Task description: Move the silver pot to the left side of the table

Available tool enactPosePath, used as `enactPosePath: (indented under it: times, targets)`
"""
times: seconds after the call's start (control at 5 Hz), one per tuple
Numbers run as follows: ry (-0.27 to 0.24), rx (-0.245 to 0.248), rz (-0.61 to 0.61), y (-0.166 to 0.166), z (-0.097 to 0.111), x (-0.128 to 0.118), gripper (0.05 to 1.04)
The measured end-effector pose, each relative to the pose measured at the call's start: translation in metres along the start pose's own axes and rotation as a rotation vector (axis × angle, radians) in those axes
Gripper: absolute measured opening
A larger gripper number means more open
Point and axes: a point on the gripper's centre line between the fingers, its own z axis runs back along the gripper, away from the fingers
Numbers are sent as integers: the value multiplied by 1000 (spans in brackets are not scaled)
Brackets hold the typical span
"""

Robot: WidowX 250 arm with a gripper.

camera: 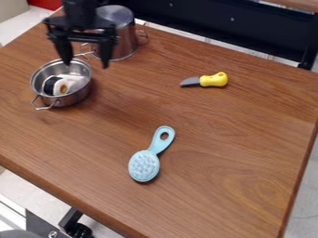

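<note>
The black gripper [86,65] hangs over the table's upper left, its two fingers spread apart with nothing between them. Just below it stands a shallow silver pot [78,94], upright, with a black, white and yellow sushi-like piece [57,86] inside. This pot's front handle points toward the lower left; its other handle is near the fingertips. Behind the gripper is a taller silver pot [127,41], partly hidden by the arm.
On the wooden table [248,153], a yellow-handled knife [214,80] lies right of the pots, toward the back. A light blue brush [144,164] lies near the middle front. The table's edges drop off at the left front and right.
</note>
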Motion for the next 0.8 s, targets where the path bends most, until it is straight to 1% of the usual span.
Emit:
enactPosePath:
  times: [0.2, 0.4, 0.6, 0.8]
  targets:
    - [-27, -9, 65, -16, 4, 5, 999]
    - [-57, -13, 124, -16, -6, 20, 999]
    - [-91, -36, 130, -14, -10, 45, 999]
    - [-87, -27, 150, -12, -14, 68, 999]
